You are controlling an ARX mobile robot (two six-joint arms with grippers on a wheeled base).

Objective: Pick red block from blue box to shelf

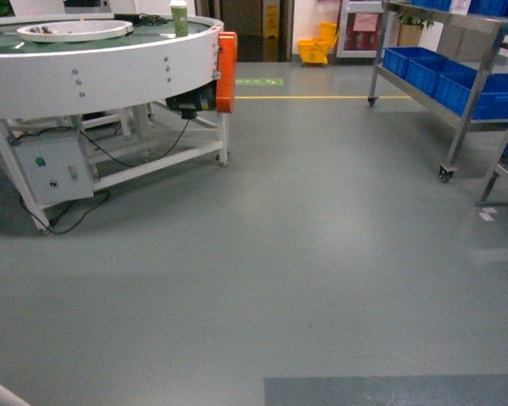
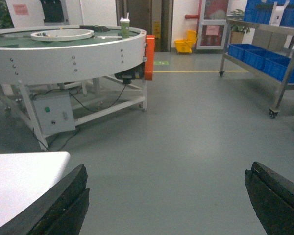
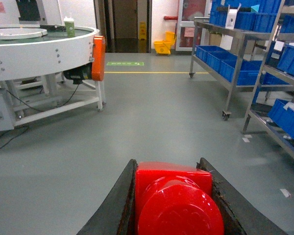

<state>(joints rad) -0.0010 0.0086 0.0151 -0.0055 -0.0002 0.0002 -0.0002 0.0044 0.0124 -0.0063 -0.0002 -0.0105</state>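
The red block, glossy with its round stud facing the camera, fills the bottom of the right wrist view. My right gripper is shut on it, one black finger against each side, held above the grey floor. In the left wrist view my left gripper is open wide with only floor between its fingers. The shelf, a stainless-steel rack on castors, stands at the right; it also shows as the shelf and the shelf. The blue box is on the shelf. Neither gripper shows in the head view.
A large round white conveyor table with a green cup stands at the left, with a control box and floor cables beneath. Dark blue crates fill the shelf tiers. A yellow mop bucket is far back. A white surface lies beside the left gripper.
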